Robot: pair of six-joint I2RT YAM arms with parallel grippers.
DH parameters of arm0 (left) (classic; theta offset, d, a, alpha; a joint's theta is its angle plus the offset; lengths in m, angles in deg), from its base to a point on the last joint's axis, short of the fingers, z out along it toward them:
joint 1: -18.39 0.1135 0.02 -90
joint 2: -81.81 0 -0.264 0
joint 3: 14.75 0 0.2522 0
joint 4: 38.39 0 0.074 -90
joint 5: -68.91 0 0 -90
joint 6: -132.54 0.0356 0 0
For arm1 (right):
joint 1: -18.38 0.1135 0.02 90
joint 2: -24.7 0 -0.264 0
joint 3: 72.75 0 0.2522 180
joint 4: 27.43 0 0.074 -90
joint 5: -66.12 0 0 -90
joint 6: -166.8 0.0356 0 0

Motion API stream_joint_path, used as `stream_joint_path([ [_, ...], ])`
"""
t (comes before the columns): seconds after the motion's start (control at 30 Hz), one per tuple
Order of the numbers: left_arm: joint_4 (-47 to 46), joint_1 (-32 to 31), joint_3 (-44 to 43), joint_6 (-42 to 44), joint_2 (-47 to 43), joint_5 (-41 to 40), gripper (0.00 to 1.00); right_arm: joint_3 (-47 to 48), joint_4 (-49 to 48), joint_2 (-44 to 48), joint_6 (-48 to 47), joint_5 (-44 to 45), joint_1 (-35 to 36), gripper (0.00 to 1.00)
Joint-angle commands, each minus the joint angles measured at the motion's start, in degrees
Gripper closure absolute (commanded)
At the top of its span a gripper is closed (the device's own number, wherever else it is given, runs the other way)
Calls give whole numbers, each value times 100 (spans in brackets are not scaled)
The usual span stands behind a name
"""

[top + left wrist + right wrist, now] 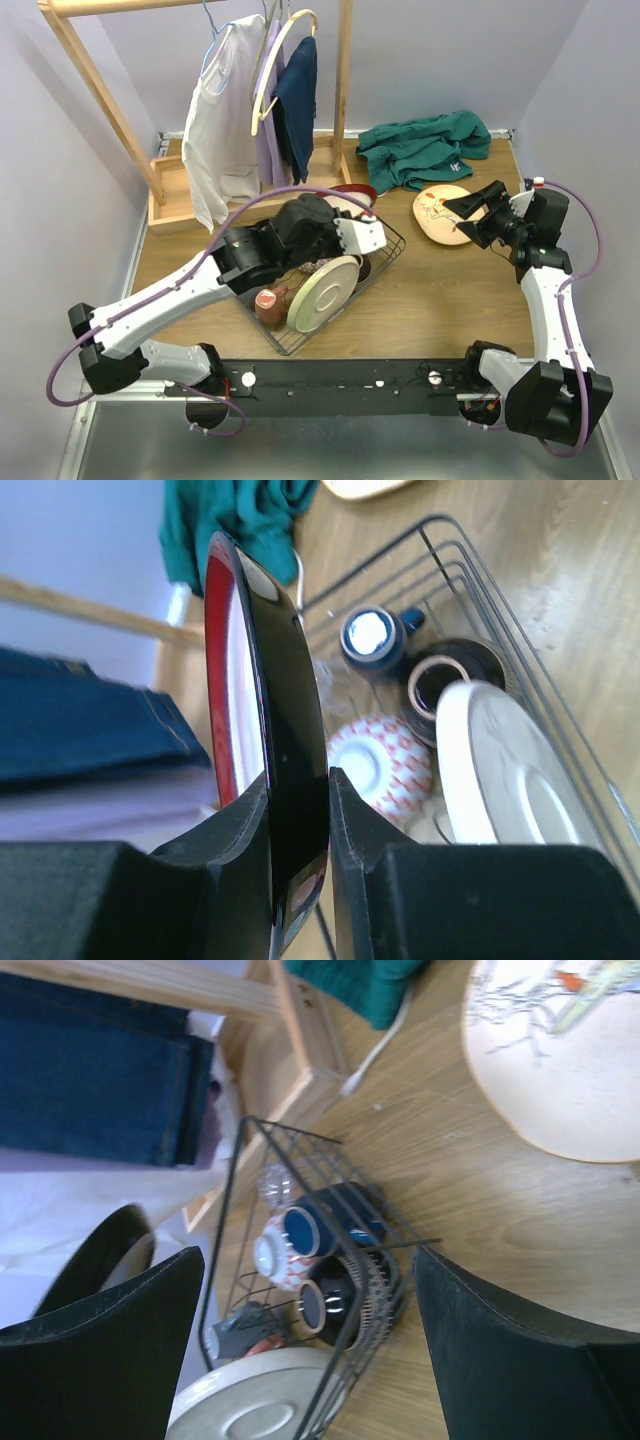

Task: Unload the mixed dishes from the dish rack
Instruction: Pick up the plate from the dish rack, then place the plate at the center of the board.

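- Sitting by the tabletop's near edge, the dish rack (300,340) holds a cream plate (325,292) on edge, a red cup (268,300), a red-and-white patterned bowl (385,765) and a dark blue cup (372,635).
- Left gripper (298,830) reaches over the rack, pinching a dark, red-lined dish (285,710) held on edge.
- Right gripper (305,1260) hovers spread wide beside a patterned plate (435,212) towards the right edge.
- Green cloth (425,145) lies along the far edge.

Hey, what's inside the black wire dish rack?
A cream plate on edge, a red-patterned bowl, a dark blue cup, a dark tan-rimmed cup and a brownish cup. The left arm covers the rack's far part.
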Motion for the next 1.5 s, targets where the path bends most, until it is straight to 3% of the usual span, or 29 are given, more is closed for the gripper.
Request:
stream_joint_path([
  [0.0,-1718,-475,136,1257,244,-961,100,427,-4,159,321,-426,145,8],
  [0.47,-3565,-1408,813,3015,1264,-2166,100,576,-56,230,673,-717,435,7],
  [0.97,-4937,-1795,919,3763,1897,-2325,100,647,875,-130,49,-620,619,12],
  [1.07,-4928,-1839,892,3772,1985,-2316,100,664,937,-166,-39,-664,646,20],
  [1.27,-4919,-1874,910,3702,2038,-2386,100,700,1051,-184,-162,-559,681,48],
  [1.47,-4797,-1892,945,3508,2020,-2500,100,691,1060,-140,-153,-480,681,93],
])
